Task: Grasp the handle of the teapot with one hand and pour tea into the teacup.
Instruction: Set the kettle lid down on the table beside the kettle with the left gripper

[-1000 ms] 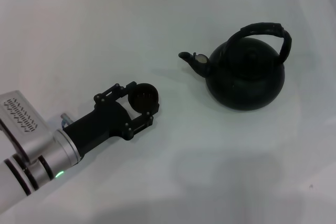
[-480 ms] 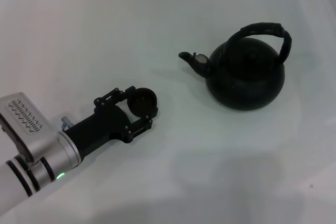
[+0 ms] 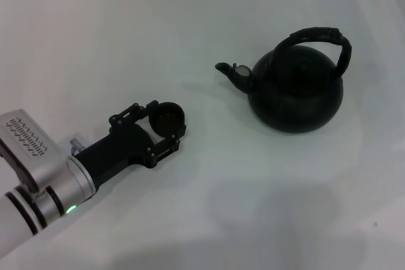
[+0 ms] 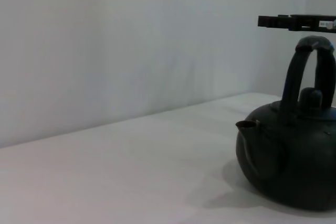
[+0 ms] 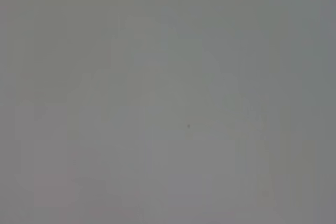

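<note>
The large dark teapot [image 3: 295, 96] stands on the white table at the right, spout pointing left, with its arched handle [image 3: 319, 35] upright over the lid. It also shows in the left wrist view [image 4: 291, 166], with the handle [image 4: 310, 72] above the lid knob. My left gripper [image 3: 167, 122] reaches in from the lower left and is shut on the tiny dark teacup [image 3: 169, 114], well left of the spout [image 3: 229, 71]. The right gripper is out of the head view.
The white tabletop [image 3: 209, 17] spreads on all sides. The right gripper shows beyond the teapot in the left wrist view. The right wrist view shows only plain grey surface [image 5: 168, 98].
My left gripper has shifted slightly to the left with the teacup in it. The teapot has not moved.
</note>
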### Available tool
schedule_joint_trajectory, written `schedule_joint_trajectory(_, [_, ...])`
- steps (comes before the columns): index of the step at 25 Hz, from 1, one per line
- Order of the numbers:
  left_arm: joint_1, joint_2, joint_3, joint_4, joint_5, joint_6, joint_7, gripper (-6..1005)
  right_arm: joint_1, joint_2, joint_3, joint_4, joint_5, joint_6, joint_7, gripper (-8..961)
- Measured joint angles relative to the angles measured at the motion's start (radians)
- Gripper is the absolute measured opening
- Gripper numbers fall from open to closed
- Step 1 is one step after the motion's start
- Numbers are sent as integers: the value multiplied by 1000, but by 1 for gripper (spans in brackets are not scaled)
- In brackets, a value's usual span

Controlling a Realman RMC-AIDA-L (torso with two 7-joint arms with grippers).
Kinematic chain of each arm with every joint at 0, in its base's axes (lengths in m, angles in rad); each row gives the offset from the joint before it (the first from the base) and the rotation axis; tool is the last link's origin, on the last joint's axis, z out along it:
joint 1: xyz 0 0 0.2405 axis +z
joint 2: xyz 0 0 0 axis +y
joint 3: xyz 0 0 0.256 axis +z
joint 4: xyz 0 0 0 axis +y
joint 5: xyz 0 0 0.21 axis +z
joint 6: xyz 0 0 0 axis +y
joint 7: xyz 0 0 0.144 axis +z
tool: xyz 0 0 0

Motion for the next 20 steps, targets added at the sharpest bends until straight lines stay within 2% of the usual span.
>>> schedule_joint_trajectory(20, [11, 0, 1, -2, 6, 27, -2, 705, -3, 0, 0, 12, 0, -25, 3, 874])
